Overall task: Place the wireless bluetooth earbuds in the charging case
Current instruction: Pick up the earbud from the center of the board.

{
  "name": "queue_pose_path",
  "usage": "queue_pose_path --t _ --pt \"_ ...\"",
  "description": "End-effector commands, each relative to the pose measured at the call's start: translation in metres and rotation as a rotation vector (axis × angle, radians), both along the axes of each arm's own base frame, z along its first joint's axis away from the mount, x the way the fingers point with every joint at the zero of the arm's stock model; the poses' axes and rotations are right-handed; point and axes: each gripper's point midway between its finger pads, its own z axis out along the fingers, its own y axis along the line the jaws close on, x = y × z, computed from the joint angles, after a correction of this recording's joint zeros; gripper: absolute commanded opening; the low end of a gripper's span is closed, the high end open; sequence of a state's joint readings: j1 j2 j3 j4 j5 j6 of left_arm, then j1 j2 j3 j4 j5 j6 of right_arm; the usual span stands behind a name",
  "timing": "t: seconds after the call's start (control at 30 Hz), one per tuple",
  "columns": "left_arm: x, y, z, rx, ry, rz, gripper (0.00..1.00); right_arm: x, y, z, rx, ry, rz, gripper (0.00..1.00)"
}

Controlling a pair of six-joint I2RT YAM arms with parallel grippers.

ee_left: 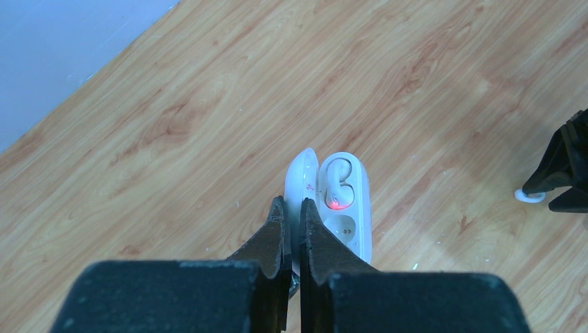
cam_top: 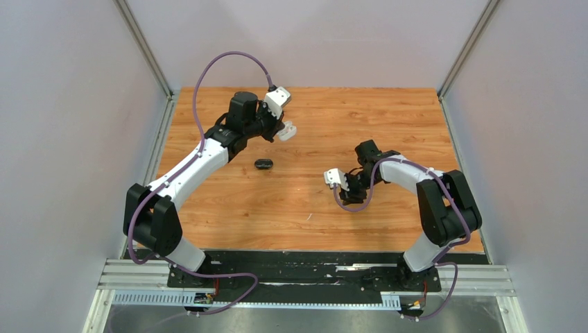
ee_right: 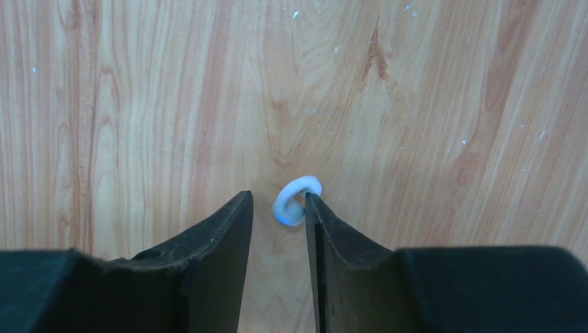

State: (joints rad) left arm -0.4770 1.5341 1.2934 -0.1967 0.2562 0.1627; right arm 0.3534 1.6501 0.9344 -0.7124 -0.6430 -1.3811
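Left wrist view: the left hand (ee_left: 292, 205) is keeping its two fingers almost together, and they appear to be pinching the near edge of the lid (ee_left: 302, 182) of the white charging case (ee_left: 347, 239). The case is open just ahead of the fingertips, with the lid standing beside the base on the picture's left. A seated earbud (ee_left: 338, 186), white and glowing red, is sitting in the far well. The near well (ee_left: 341, 226) is showing its two contacts. The case is lifted off the table.

Right wrist view: the right hand (ee_right: 277, 200) is holding its fingers partly apart and is gripping nothing. A loose earbud (ee_right: 295, 201), white with a blue glow, is lying on the table between the fingertips. It is touching, or nearly touching, the finger on the picture's right, with a gap to the other finger.

Top external view: the left hand (cam_top: 281, 126) and the white case (cam_top: 287, 130) are above the far middle of the table (cam_top: 312, 222). A black case (cam_top: 263, 164) is lying closed nearer the bases. The right hand (cam_top: 341, 182) is working well apart from both cases, right of centre.
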Motion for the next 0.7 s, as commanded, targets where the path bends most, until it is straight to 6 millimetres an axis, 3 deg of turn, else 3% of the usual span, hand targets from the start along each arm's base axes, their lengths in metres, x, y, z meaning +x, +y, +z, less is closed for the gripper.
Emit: queue_pose_path --t 0.0,0.43,0.67 --pt "0.005 -0.002 0.023 -0.04 -0.058 0.003 0.0 0.01 0.007 0.005 0.01 -0.006 -0.043 0.36" --pt "0.005 -0.002 0.022 -0.042 -0.057 0.001 0.0 0.029 0.013 0.014 0.007 0.043 -0.185 0.35" --pt "0.003 -0.002 0.022 -0.044 -0.055 0.001 0.0 0.028 0.011 0.013 -0.008 0.054 -0.2 0.26"
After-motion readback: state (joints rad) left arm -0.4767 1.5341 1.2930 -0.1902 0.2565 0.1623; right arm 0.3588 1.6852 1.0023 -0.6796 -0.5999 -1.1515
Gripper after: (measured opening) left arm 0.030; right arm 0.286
